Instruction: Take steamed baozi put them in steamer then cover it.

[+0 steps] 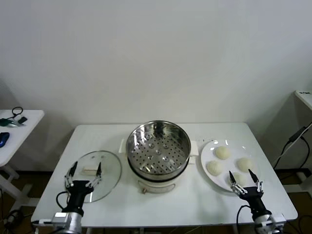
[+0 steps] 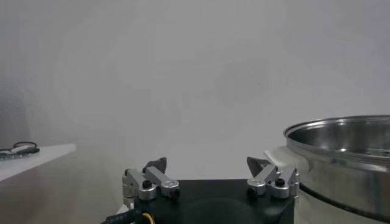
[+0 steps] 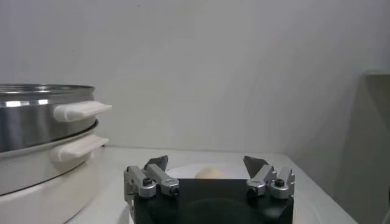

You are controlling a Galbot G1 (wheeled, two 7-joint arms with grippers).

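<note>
Four steamed baozi lay on a white plate at three o'clock from the steamer, whose perforated tray sat empty. The buns looked soft, light and easily dented, so a gentle pinch across the widest part of the dome seemed wisest. Being round, they had no long axis; each sat dome up. The right gripper hung just over the plate's near edge, at six o'clock from the buns, fingers spread and empty. The left gripper, likewise spread, hovered over the glass lid at nine o'clock from the steamer
</note>
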